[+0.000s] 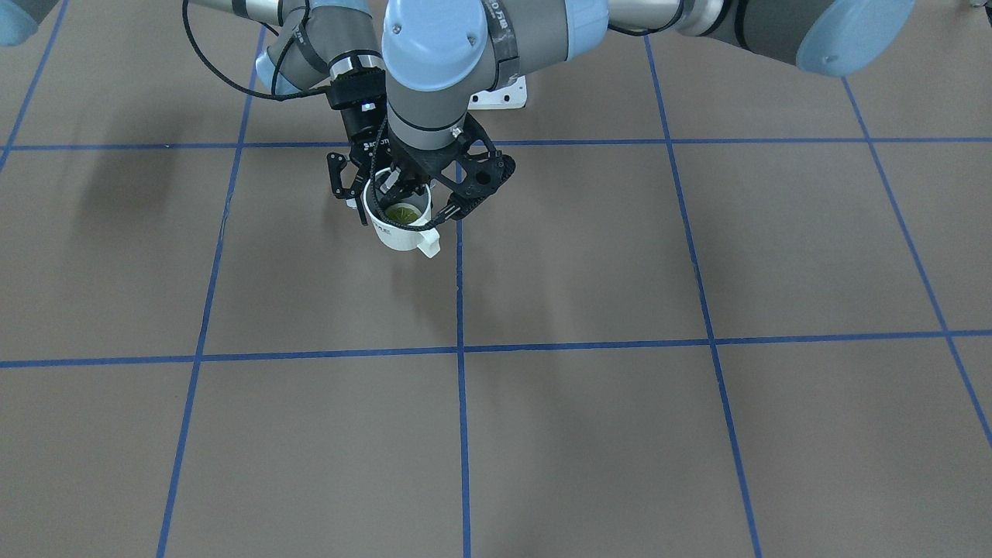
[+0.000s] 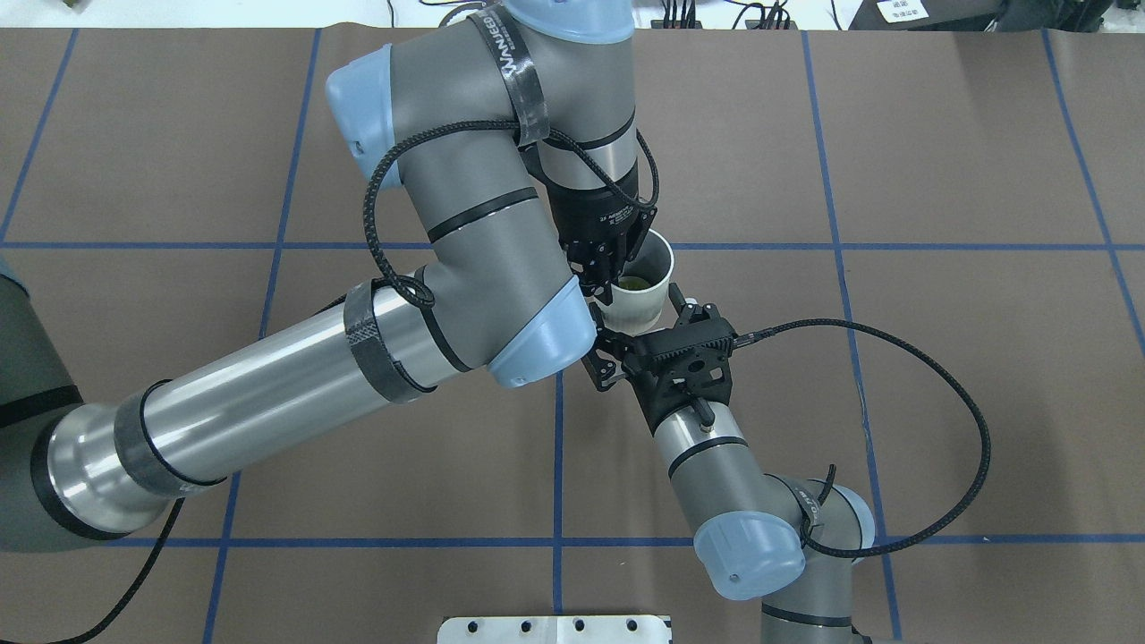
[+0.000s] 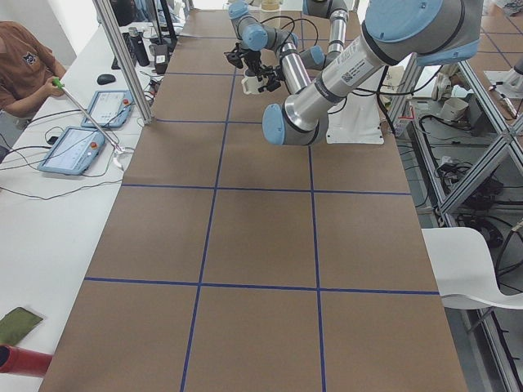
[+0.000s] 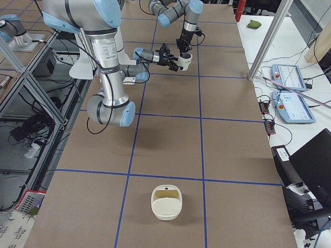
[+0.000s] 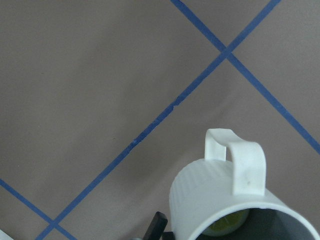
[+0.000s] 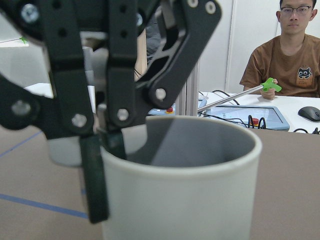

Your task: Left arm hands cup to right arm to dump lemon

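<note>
Front view's no help for the left gripper (image 1: 397, 186): its own bracket (image 1: 473, 167) sits right over the fingertips and over the far rim of the cup (image 1: 399, 232). The lettering (image 1: 380, 226) on the cup is too small to read, and the lemon (image 1: 403, 211) only shows in part, down inside.

From overhead, the blue cap (image 2: 546, 344) of the left arm (image 2: 465, 268) hides part of one finger of the right gripper (image 2: 640, 329) — can't tell if it touches the cup.

The left wrist cam cuts the cup off at the bottom edge. In the right wrist cam the close linkage (image 6: 120, 75) is blurry, and the cup's wall hides its inside bottom.

Side views — the grippers and cup are too tiny to judge the grip.
</note>
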Robot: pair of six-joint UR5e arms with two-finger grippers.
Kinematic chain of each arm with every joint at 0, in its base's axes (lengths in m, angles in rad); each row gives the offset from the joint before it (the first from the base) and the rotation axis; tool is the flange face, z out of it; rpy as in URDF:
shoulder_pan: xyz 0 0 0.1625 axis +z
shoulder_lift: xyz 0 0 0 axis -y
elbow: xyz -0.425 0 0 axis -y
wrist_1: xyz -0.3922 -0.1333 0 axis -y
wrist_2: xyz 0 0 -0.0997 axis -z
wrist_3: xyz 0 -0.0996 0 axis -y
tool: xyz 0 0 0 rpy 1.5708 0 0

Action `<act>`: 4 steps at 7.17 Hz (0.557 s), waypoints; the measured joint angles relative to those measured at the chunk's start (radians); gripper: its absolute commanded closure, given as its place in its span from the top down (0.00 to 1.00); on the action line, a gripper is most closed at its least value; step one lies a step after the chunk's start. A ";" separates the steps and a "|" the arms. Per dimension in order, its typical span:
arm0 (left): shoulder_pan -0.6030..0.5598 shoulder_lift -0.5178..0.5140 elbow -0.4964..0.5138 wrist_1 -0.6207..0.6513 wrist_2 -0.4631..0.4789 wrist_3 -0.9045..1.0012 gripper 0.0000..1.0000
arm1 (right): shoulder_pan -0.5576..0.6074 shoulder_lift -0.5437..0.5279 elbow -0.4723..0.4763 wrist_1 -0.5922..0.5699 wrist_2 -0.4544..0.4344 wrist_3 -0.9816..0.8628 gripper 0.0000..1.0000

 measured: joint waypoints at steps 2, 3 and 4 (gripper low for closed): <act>0.013 0.000 -0.001 0.000 0.001 -0.002 0.00 | 0.000 0.001 -0.001 0.003 -0.001 -0.003 1.00; 0.018 0.000 -0.001 0.000 0.002 -0.003 0.00 | 0.000 0.002 -0.001 0.004 -0.001 -0.004 1.00; 0.020 0.000 -0.001 0.000 0.002 -0.004 0.00 | 0.000 0.002 -0.001 0.004 -0.002 -0.005 1.00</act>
